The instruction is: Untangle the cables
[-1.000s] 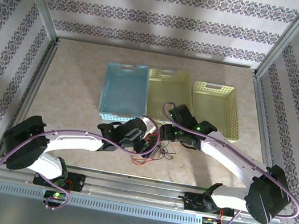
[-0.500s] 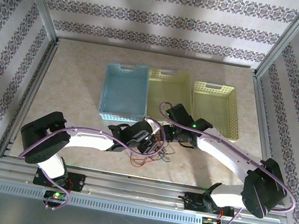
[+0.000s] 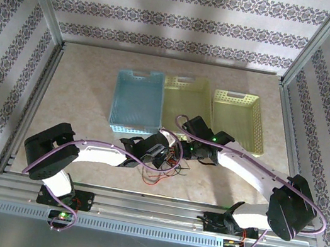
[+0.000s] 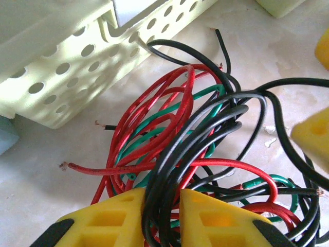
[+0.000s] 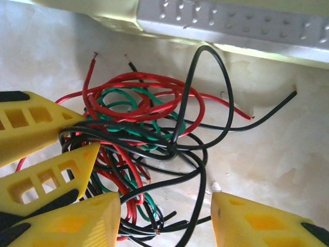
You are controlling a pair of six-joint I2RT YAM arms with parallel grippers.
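- The cables (image 3: 173, 165) are seen in one messy heap on the table (image 3: 85, 103). The heap is found between the two grippers, just in front of the near wall of the middle basket (image 3: 186, 98).
- Red, green and black loops are wound through each other in the heap, so no one cable can be picked out from end to end.
- The left gripper (image 4: 162, 200) is squeezed tight on a bunch of black loops. The thin gap between its yellow fingers (image 4: 108, 218) is packed with them.
- Red and green loops are seen just past those fingers, lying flat on the table.
- The right gripper (image 5: 164, 206) is half open. A few loose cable ends are seen lying in the gap, but nothing is pinched by it.
- In the right wrist view, the left gripper's fingers are seen at the left side, pressed into the heap.
- One black loop is lifted up high, close to the basket wall, and its end is stretched out to the right.
- A blue basket (image 3: 135, 102) is placed to the left of the middle one, and a yellow basket (image 3: 242, 121) to the right.
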